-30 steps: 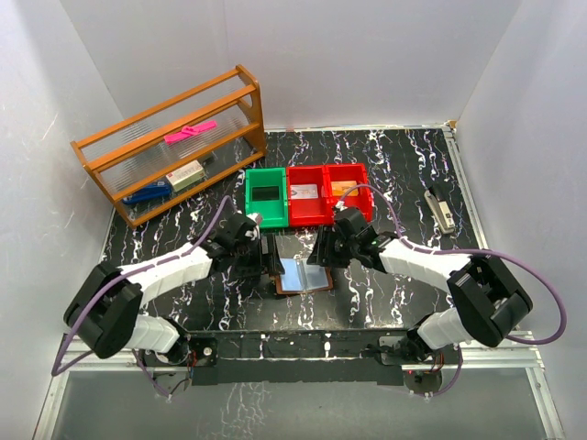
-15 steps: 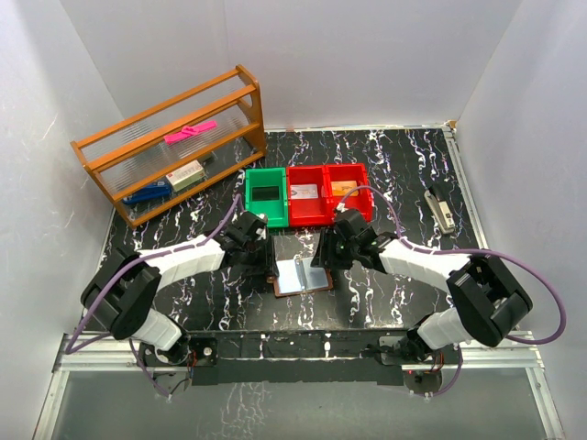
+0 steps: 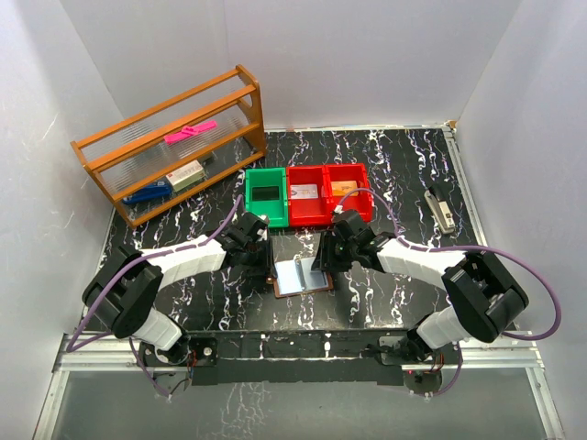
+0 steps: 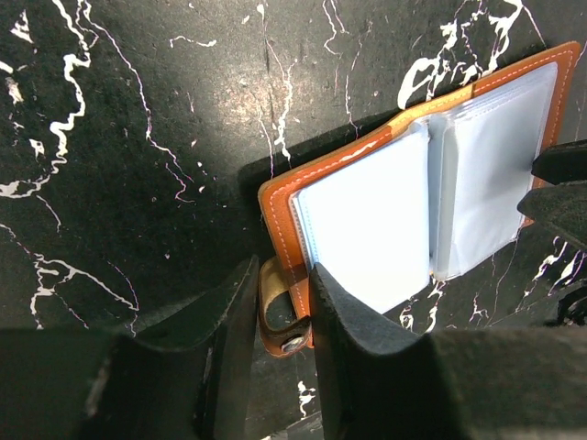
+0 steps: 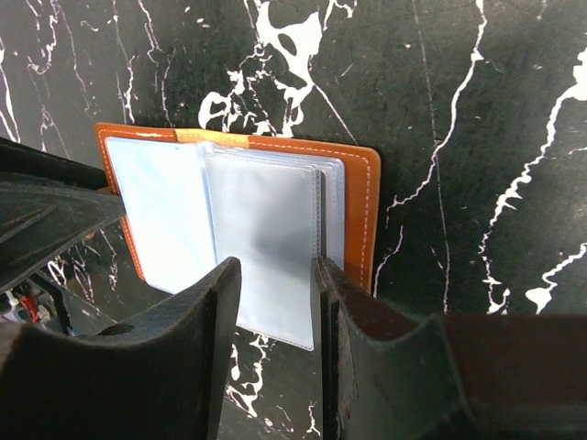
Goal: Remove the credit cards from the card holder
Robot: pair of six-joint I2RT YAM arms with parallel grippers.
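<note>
Seen from above, the card holder [image 3: 301, 275] lies open on the counter [image 3: 404, 174], just on the near side of the red bins, with the left jaws at its left edge and the right jaws at its right. The left wrist view shows the left jaws pinching the holder's snap strap [image 4: 275, 310]. That tab is floppy, so a pull could drag the holder rather than pin it. In the right wrist view, the right jaws stand partly apart over the clear sleeves [image 5: 266, 229], and I cannot tell whether they grip anything. No credit cards show plainly, so these jaws may catch a sleeve and lift the whole holder.
</note>
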